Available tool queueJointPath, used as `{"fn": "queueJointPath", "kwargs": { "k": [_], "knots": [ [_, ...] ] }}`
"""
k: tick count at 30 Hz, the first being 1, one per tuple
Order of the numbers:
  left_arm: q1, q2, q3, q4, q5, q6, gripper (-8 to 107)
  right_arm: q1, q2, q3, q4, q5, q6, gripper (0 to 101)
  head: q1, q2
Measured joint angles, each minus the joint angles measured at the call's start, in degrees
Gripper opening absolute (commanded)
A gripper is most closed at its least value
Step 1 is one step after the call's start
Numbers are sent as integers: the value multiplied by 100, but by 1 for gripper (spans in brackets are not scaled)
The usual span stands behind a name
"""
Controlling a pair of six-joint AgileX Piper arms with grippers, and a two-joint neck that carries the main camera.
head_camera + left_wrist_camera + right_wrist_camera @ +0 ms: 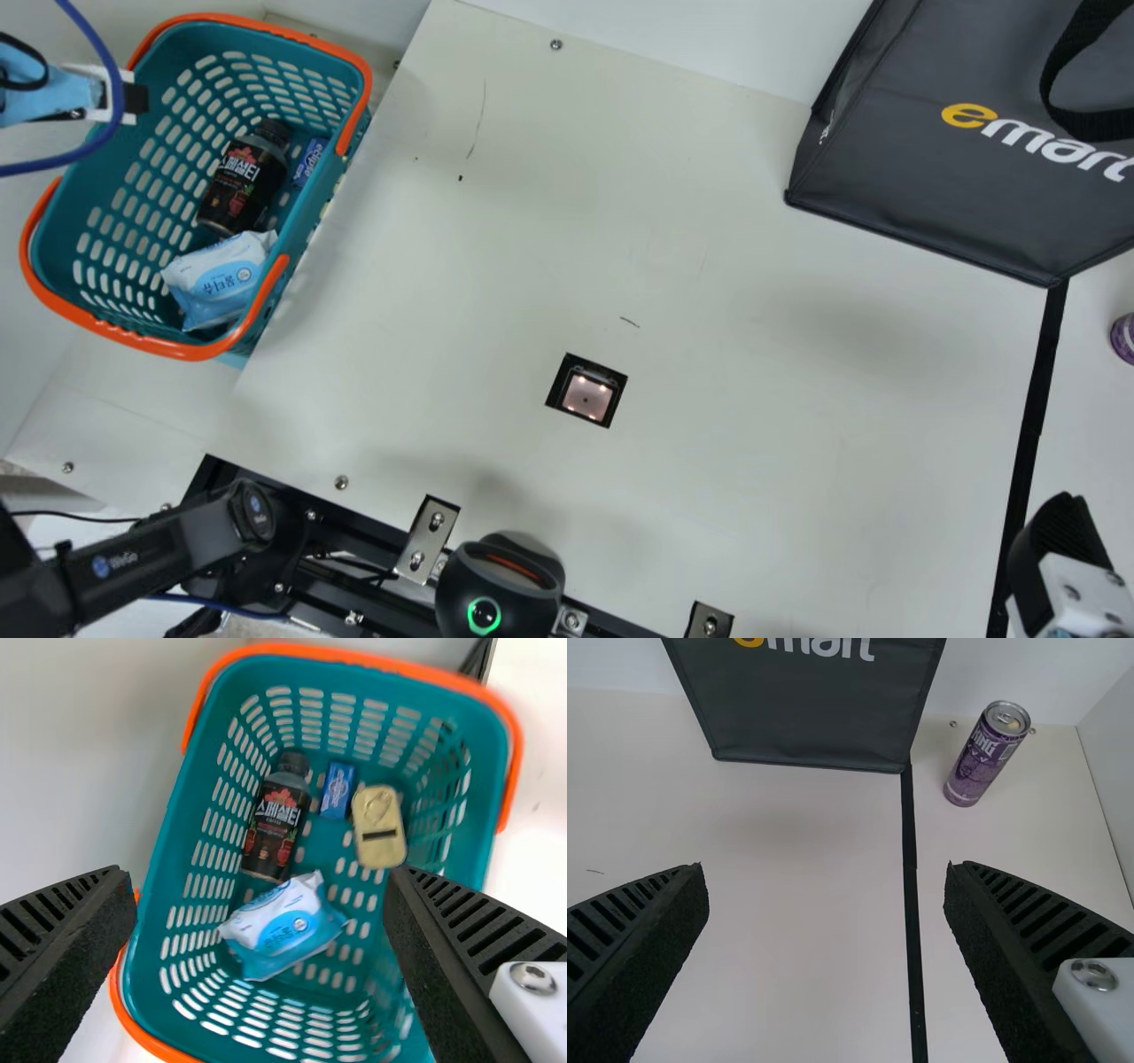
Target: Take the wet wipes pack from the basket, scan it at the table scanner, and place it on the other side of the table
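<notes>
At the main view's upper left, part of my left gripper (135,97) shows over the basket's rim. The wet wipes pack (217,279), white and light blue, lies inside the teal basket (53,221). In the left wrist view my left gripper (260,926) is open above the basket (159,930), the wipes pack (285,926) lying below between its fingers. My right gripper (1059,532) is at the main view's lower right; its own wrist view has the right gripper (827,926) open over bare table. The square scanner (586,394) is set in the table.
Beside the pack in the basket are a dark bottle (276,819), a small blue box (337,790) and a yellow pack (379,826). A dark bag (930,168) stands at the far right. A purple can (986,755) is beyond the black tape line (911,895).
</notes>
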Motion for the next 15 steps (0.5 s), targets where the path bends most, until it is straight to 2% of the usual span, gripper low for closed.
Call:
{"fn": "queueJointPath", "kwargs": {
  "k": [8,15],
  "knots": [
    [38,678,-103,-57,12,1015,90,0,0,0,0,0,0,95,0,0],
    [-33,1161,-113,-17,-22,1483,90,0,0,0,0,0,0,95,0,0]
  ]
}}
